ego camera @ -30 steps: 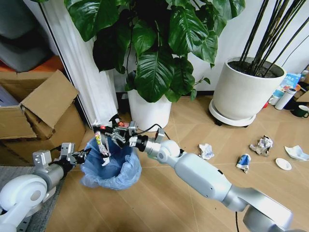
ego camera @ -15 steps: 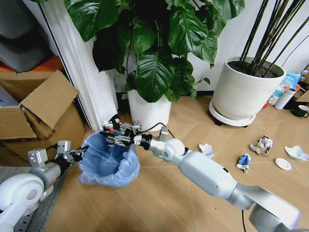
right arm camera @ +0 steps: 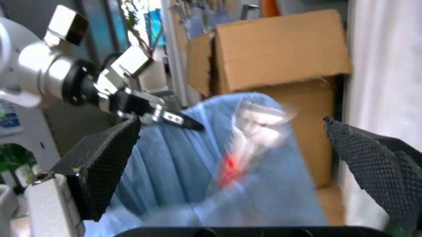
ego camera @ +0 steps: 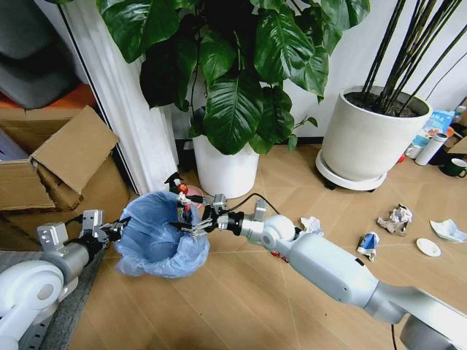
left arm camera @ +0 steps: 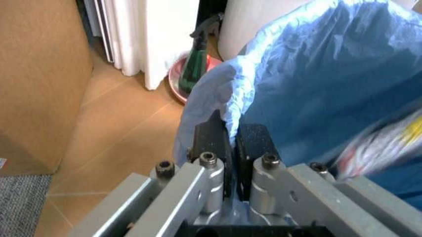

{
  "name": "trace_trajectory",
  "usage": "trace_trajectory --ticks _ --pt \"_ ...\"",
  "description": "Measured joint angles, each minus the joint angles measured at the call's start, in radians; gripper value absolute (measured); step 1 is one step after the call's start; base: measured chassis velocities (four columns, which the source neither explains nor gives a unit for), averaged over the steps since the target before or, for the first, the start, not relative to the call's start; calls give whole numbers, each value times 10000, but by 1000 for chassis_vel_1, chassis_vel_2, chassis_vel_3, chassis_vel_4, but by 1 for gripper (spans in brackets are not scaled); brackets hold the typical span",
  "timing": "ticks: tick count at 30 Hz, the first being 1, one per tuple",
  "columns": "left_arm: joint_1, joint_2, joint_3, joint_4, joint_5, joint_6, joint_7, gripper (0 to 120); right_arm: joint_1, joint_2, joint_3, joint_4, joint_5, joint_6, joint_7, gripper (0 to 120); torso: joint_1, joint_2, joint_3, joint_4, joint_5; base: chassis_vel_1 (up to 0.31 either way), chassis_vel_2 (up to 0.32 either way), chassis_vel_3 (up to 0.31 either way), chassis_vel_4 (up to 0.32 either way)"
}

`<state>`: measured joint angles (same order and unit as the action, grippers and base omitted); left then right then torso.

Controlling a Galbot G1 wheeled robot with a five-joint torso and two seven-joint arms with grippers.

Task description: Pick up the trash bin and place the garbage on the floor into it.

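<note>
Moved: wrapper (right arm camera: 254, 143) has left right gripper (ego camera: 191, 221), jaws wide, over bin (ego camera: 157, 237) at 7 o'clock | left gripper (left arm camera: 231, 143) clamps bag rim | left: paper wads (ego camera: 395, 218), packet (ego camera: 368, 243), disc (ego camera: 427, 247) at 3 o'clock on floor (ego camera: 241, 306)

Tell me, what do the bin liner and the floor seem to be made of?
The bin liner: apparently thin, soft plastic film, light blue, crinkled into many folds and draping loosely over the rim; the left gripper pinches its edge with shut jaws. The floor: light brown planks in herringbone with pale seams, smooth matte; real wood or wood-look laminate, I cannot tell.
</note>
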<state>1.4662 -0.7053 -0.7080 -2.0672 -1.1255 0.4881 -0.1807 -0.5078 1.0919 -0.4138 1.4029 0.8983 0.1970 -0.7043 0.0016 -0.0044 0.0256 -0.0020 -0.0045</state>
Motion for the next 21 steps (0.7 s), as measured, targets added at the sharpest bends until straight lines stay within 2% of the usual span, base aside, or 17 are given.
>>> trace_trajectory --ticks 13,16,20,21 --pt "-157 -52 85 66 3 -12 -90 0 -981 -944 993 310 -261 56 231 100 0 0 0 0 1 0 0 0 0" --pt "-162 -122 86 76 5 -15 -116 0 -1533 -1218 1359 326 -544 59 933 100 0 0 0 -1 -1 0 0 0 0" --pt "-114 -224 -23 76 20 -20 -124 0 -2819 -1422 2031 216 -1251 -57 2743 100 0 0 -1 1 0 0 0 0 0" --pt "-114 -224 -23 76 20 -20 -124 0 -2819 -1422 2031 216 -1251 -57 2743 100 0 0 -1 1 0 0 0 0 0"
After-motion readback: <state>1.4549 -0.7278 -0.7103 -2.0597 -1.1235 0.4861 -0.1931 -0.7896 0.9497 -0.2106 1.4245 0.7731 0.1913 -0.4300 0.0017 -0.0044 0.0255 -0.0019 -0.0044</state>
